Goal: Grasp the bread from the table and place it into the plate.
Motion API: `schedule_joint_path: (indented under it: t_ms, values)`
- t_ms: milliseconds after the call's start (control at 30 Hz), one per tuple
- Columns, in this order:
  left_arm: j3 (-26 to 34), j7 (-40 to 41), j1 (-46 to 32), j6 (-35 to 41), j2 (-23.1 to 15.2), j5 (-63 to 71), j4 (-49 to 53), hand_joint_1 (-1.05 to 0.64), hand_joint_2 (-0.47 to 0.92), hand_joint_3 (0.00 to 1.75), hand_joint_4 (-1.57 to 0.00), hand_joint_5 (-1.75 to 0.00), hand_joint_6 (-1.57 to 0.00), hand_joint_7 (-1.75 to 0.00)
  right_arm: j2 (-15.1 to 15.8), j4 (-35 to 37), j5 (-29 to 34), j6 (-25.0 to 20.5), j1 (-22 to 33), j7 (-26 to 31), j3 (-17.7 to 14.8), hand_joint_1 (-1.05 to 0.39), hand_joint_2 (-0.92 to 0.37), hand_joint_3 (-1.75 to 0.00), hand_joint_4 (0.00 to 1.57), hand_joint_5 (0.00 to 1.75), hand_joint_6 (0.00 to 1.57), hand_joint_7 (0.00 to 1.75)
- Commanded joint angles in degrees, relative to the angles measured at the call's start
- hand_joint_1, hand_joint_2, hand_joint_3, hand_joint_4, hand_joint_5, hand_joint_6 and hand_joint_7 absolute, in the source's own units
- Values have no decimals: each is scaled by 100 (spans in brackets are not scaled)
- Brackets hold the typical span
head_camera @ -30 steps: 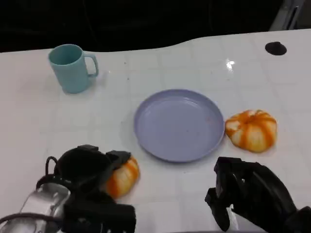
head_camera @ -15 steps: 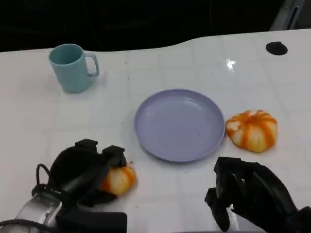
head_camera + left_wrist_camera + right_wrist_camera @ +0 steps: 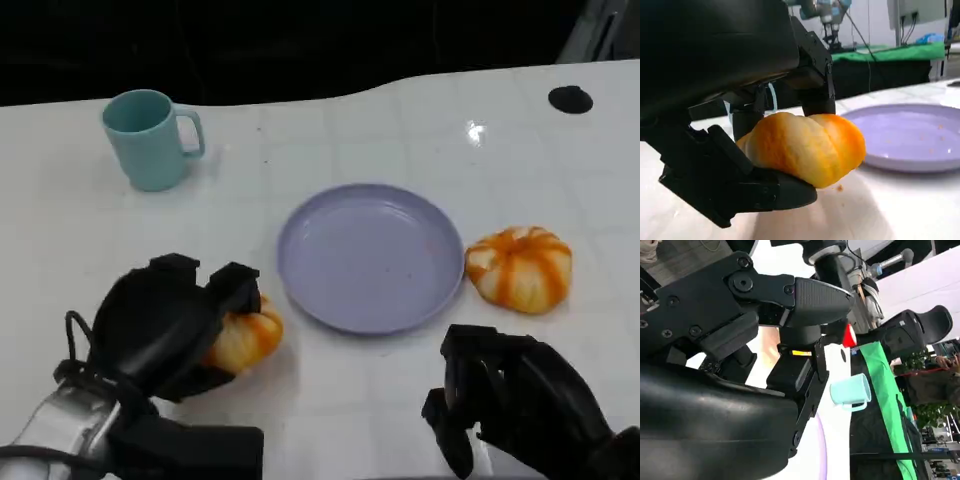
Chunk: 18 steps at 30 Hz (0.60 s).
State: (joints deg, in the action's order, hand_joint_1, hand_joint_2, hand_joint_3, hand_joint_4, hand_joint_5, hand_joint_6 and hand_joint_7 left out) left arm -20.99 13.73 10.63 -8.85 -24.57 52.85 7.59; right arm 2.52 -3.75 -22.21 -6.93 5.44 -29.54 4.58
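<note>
My left hand grips an orange, ridged bread roll at the table's front left; in the left wrist view the roll sits between the black fingers, just above the white tabletop. The empty lavender plate lies just right of that roll, also seen as plate. A second orange-and-white bread rests on the table against the plate's right side. My right hand hovers low at the front right with its fingers curled in on nothing.
A teal mug stands at the back left, also visible as mug. A small black round mark sits at the far right back. The table's dark far edge runs along the top.
My left hand has closed on the roll and carried it slightly up and toward the plate. The right hand has stayed put.
</note>
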Motion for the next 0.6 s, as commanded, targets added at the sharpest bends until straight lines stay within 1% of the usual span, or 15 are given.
schedule_joint_path:
  t_ms: [33,167,200,267,300,367,400,433,467,500,533,567,600]
  values:
    - [228,-283,-34,287,-107,0,-577,-26,49,111,-89,-175,-68,-174,68,-42,-44,-5,28,-22,-71,-94,-70,-78,121,168,103,153]
    - [293,-364,95,495,-40,122,-876,-26,47,108,-88,-175,-66,-175,59,-13,-56,-5,15,-32,-77,-94,-70,-77,121,167,102,151]
    - [299,-344,163,468,-11,96,-889,-25,47,102,-88,-175,-66,-175,60,-10,-59,-17,12,-29,-79,-94,-70,-76,121,166,103,151]
    - [290,-292,311,331,51,-24,-816,-25,47,99,-88,-175,-66,-175,61,-11,-62,-33,11,-24,-80,-94,-70,-75,121,166,103,150]
    - [274,-229,410,223,96,-101,-713,-23,45,100,-88,-175,-67,-174,61,-14,-61,-39,12,-21,-78,-94,-70,-75,121,166,103,150]
    - [225,-121,644,5,194,-213,-420,-22,41,108,-88,-175,-70,-170,63,-17,-69,-59,12,-23,-80,-94,-70,-74,122,166,104,150]
    - [195,-88,759,-85,235,-236,-276,-24,43,109,-89,-175,-80,-141,65,-24,-85,-76,16,-33,-82,-94,-70,-74,122,166,104,150]
    - [175,-47,859,-173,277,-262,-143,-25,43,109,-89,-175,-85,-127,66,-33,-96,-90,22,-35,-84,-94,-70,-74,122,166,104,150]
    - [149,-24,980,-261,344,-315,13,-25,43,109,-89,-175,-88,-124,68,-44,-88,-85,33,-31,-80,-94,-70,-73,122,166,104,150]
    - [123,27,1096,-359,413,-364,182,-24,41,112,-90,-175,-83,-141,69,-55,-79,-86,41,-22,-77,-94,-71,-73,122,166,104,150]
    - [90,70,1214,-450,475,-400,353,-24,40,115,-90,-175,-79,-154,70,-66,-65,-80,52,-14,-72,-95,-71,-73,122,166,104,150]
    - [56,102,1318,-526,522,-420,504,-23,39,118,-90,-175,-76,-164,72,-69,-46,-59,60,-11,-67,-95,-71,-73,122,166,105,150]
    - [17,119,1413,-578,560,-418,628,-23,37,119,-90,-175,-73,-170,70,-64,-25,-20,68,-17,-62,-94,-71,-73,121,166,105,150]
